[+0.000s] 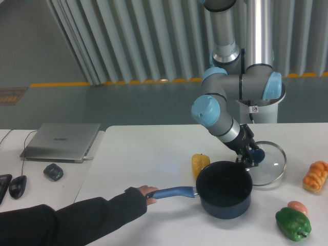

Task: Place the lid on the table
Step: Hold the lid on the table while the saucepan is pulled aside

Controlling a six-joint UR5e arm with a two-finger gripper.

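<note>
My gripper (249, 156) is closed around the blue centre knob of the round clear glass lid with the thin metal rim (267, 165), and it holds the lid by this knob. The two fingers are dark and small in this view, so I cannot tell how wide the gap between them is, only that the knob sits between them. The lid is tilted, with its far edge higher. Its lower right edge is seen against the large white counter (154, 154), but I cannot tell if it touches the surface. The lid is just behind and to the right of the dark blue saucepan with the long blue handle (224, 190), and part of its rim is hidden behind the pan wall.

The saucepan stands upright on the counter with no cover on it, and its handle points to the left. A human hand in a dark sleeve (146, 193) holds the end of this handle.

A yellow pepper (201, 164) stands just beside the pan on its left rear side. A green pepper (293, 224) lies in the front right corner, with a small reddish fruit (298, 206) touching it behind. An orange bumpy object (315, 176) lies at the right edge. On the adjoining white desk I see a grey laptop (62, 141), closed, and a grey mouse (53, 171) near it.
</note>
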